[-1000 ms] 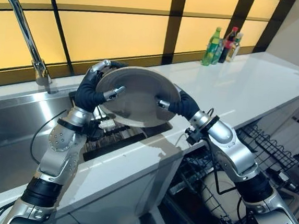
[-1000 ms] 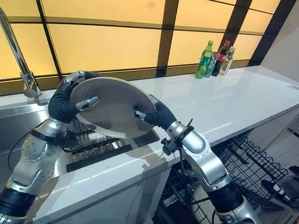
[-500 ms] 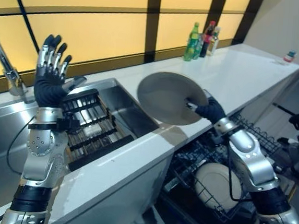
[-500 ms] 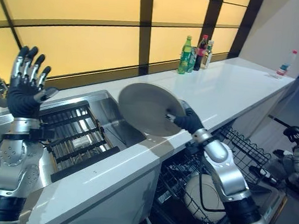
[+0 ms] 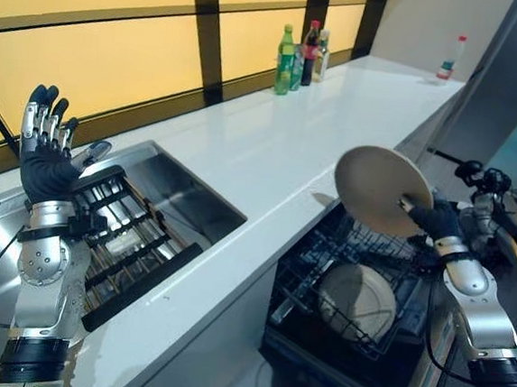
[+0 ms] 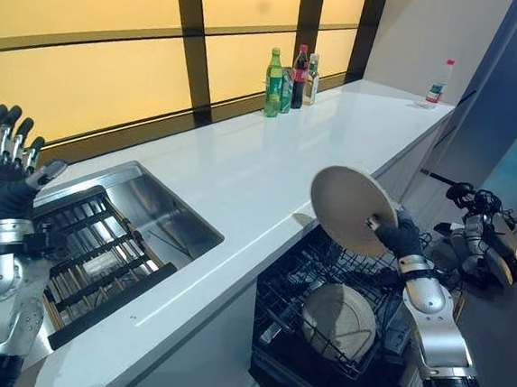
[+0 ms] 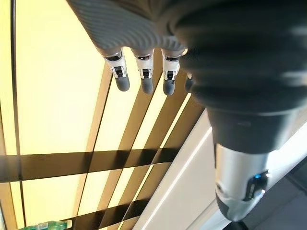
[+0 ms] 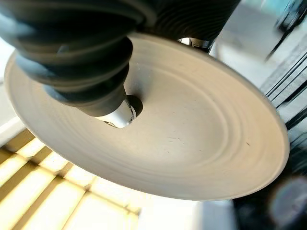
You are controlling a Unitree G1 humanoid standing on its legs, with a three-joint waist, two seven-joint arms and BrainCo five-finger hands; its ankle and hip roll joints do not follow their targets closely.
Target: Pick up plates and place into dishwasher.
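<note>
Gripping plate [image 5: 381, 188], R hand [image 5: 430, 216]

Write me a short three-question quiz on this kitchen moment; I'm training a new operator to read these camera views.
1. True or false: the right hand grips a plate above the open dishwasher rack.
2. The left hand is: A) shut on a plate, B) raised with straight fingers, holding nothing, C) resting on the counter.
3. What already lies in the rack?

Key: 1 true. 2 B. 3 A second plate.
</note>
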